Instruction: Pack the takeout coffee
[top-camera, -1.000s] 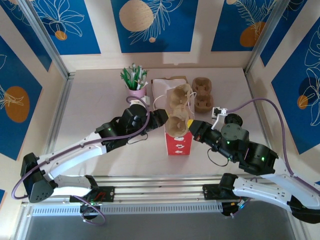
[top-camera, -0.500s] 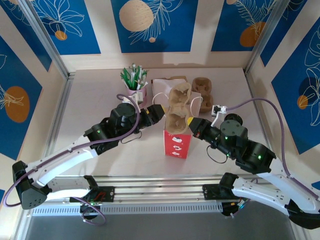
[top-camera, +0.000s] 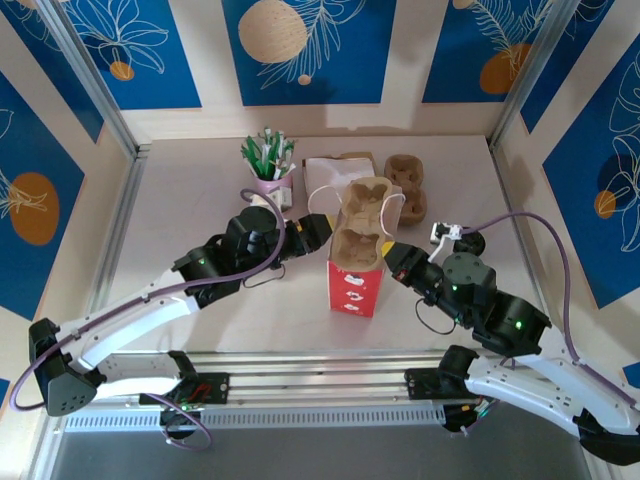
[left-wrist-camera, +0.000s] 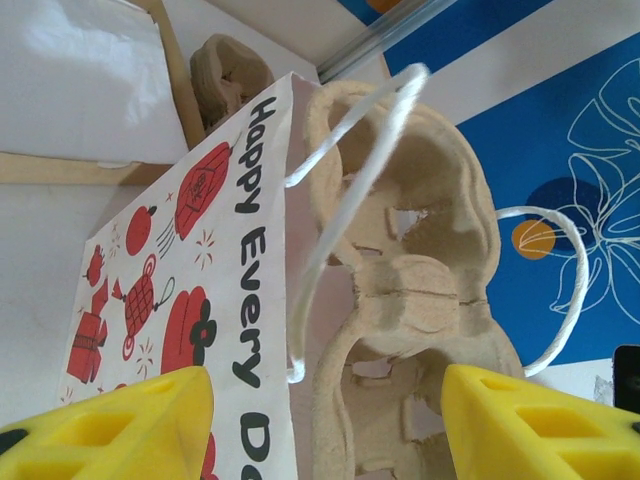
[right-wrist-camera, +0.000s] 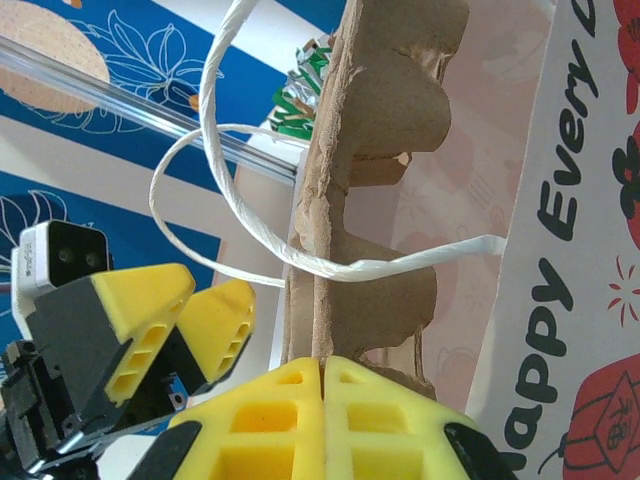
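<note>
A brown moulded-pulp cup carrier (top-camera: 365, 212) lies tilted across the mouth of a white gift bag (top-camera: 355, 288) with red prints. My right gripper (top-camera: 386, 250) is shut on the carrier's edge (right-wrist-camera: 370, 200), fingertips pressed together (right-wrist-camera: 322, 385). My left gripper (top-camera: 318, 228) is open at the bag's left side. In the left wrist view its yellow fingers (left-wrist-camera: 110, 425) stand wide apart, one outside the bag's printed wall (left-wrist-camera: 180, 250), the other past the carrier (left-wrist-camera: 420, 300). The kraft paper cup is hidden. A flat black round lid (top-camera: 470, 241) lies by my right arm.
A pink cup of green-and-white sticks (top-camera: 270, 160) stands behind my left arm. A second pulp carrier (top-camera: 405, 187) and a white sheet on brown board (top-camera: 328, 170) lie at the back. The bag's white cord handles (right-wrist-camera: 215, 150) loop round the carrier.
The carrier still lies tilted across the bag's mouth. My right gripper has barely moved. My left gripper has drawn back slightly.
</note>
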